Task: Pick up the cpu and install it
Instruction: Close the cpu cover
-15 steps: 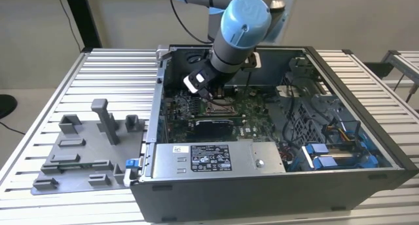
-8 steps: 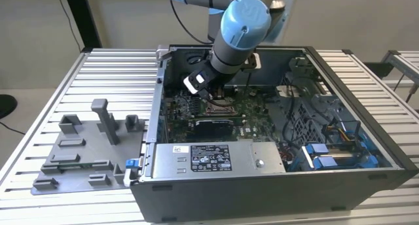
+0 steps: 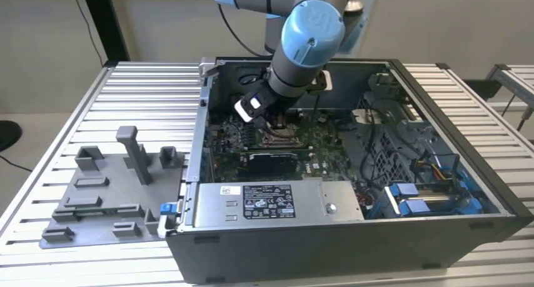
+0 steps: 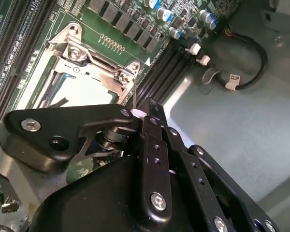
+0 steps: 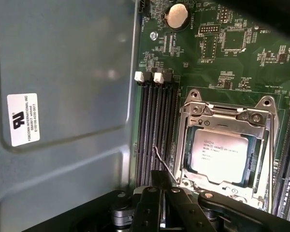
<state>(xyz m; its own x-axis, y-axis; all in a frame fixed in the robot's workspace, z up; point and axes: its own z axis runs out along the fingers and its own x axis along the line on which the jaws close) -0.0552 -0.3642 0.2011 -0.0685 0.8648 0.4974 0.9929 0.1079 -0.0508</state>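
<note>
First wrist view: claw (image 5: 159,189) low over the motherboard (image 5: 222,53), black linkage at the socket's edge. Claw shut; cannot tell whether anything is gripped. Thin wire lever (image 5: 160,162) standing up just beside the claw tip; contact unclear. Just past the lever, cpu (image 5: 218,155) lying flat in the socket, pale top up, metal frame (image 5: 193,140) lying around its edges, apart from the claw. On the lever's other side, black memory slots (image 5: 154,130).

Second wrist view: claw (image 4: 147,113) near the frame's corner, cpu (image 4: 87,91) pale beyond it.

Exterior view: arm (image 3: 309,37) reaching down into the open computer case (image 3: 334,243), claw (image 3: 271,125) over the socket. Case resting on slatted worktop (image 3: 142,87); grey fixture (image 3: 100,193) at the exterior view's left.
</note>
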